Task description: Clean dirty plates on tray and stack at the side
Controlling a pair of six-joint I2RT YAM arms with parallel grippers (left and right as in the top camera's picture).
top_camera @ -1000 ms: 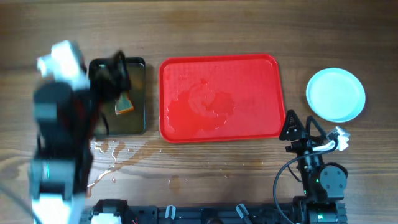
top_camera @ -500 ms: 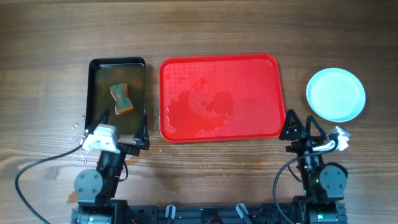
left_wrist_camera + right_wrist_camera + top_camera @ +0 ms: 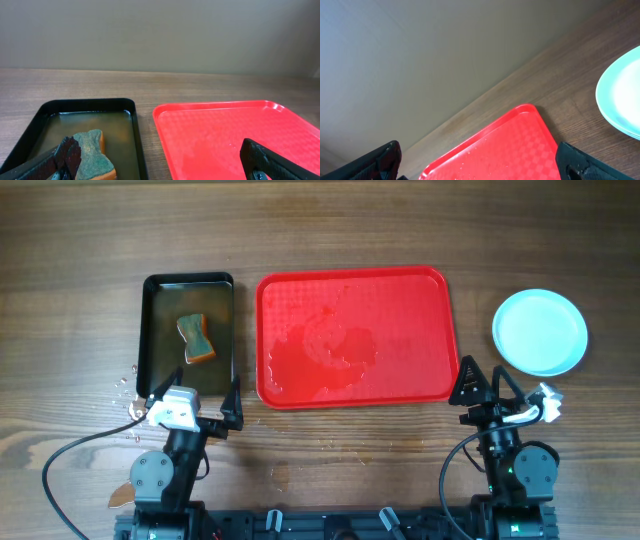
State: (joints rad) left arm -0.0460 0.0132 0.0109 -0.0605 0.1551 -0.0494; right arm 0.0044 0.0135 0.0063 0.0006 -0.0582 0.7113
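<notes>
Two tools are idling at the near edge of the counter (image 3: 400,220), both released with fingers spread wide. The left tool (image 3: 192,402) is hovering just short of a black pan (image 3: 165,310) where a sponge (image 3: 197,338) is soaking, and the right tool (image 3: 486,386) is hanging beside the near right corner of the red tray (image 3: 400,310). Water is pooling on the tray, while a pale-blue plate (image 3: 540,332) is sitting on the counter to its right, apart from it.

Black arms (image 3: 163,472), white wrist caps (image 3: 172,409)
</notes>
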